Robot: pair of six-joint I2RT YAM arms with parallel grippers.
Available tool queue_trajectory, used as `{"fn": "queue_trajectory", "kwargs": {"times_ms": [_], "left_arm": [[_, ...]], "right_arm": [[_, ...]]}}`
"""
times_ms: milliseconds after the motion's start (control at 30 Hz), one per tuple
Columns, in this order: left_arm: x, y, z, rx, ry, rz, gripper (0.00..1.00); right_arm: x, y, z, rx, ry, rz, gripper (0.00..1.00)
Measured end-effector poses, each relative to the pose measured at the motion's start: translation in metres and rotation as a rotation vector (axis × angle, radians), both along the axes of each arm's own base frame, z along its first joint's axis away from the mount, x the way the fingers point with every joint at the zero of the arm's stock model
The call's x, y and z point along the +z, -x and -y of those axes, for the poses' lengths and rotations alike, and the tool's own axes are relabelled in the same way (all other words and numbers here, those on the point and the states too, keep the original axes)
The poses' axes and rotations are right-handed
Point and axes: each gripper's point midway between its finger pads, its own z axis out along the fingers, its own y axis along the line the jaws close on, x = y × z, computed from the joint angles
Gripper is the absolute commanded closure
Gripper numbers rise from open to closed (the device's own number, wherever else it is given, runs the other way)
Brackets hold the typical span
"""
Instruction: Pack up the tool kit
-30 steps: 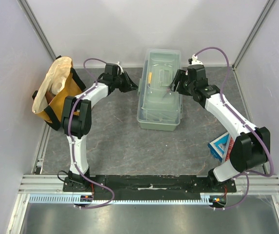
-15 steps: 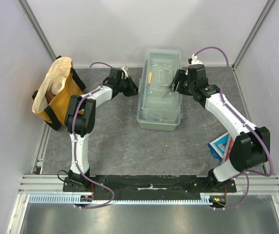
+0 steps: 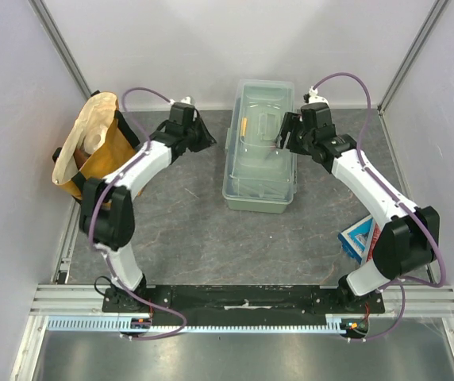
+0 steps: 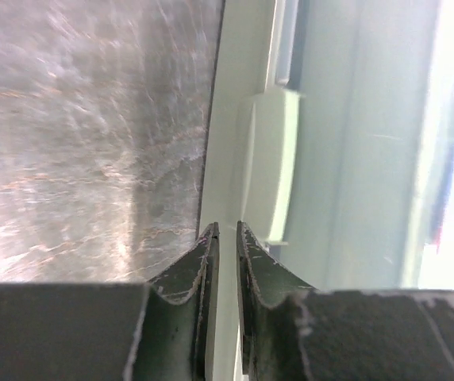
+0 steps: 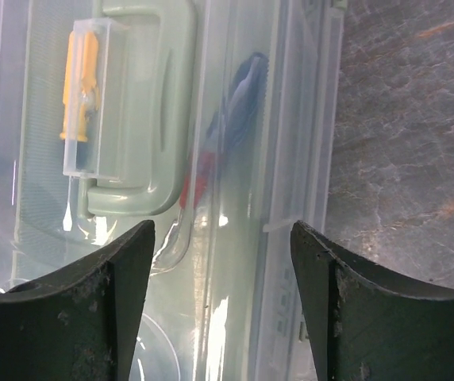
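Note:
The pale-green toolbox (image 3: 260, 178) stands at the back centre with its clear lid down. My left gripper (image 3: 209, 140) is shut and empty, just left of the box. In the left wrist view it (image 4: 227, 228) points at the box's side wall (image 4: 354, 159), close to a pale-green latch (image 4: 271, 159). My right gripper (image 3: 285, 135) is open over the lid's right side. In the right wrist view it (image 5: 223, 228) hovers above the lid handle (image 5: 144, 119). A yellow tool (image 5: 80, 79) in a clear lid compartment and a blue-and-red tool (image 5: 231, 111) show through the lid.
A mustard-yellow cloth bag (image 3: 92, 151) stands at the left wall. Blue-and-red packets (image 3: 362, 238) lie at the right, beside my right arm's base link. The grey table (image 3: 211, 230) is walled in by white panels on three sides.
My left arm has swung its elbow out to the left, and its gripper has drawn back a little from the toolbox. The right arm has hardly moved.

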Motion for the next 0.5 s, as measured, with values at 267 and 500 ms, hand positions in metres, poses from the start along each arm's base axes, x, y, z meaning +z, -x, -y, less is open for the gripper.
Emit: {"fn": "queue_trajectory", "kwargs": {"times_ms": [267,500], "left_arm": [[0.091,0.029,-0.055,0.133,-0.04,0.168,0.64],[0.142,0.099,-0.07,0.071,0.011,0.274,0.12]], "right_arm": [[0.035,0.001,0.031,-0.081,0.034,0.064,0.07],[0.117,0.054,0.062,-0.15,-0.011,0.275,0.02]]}}
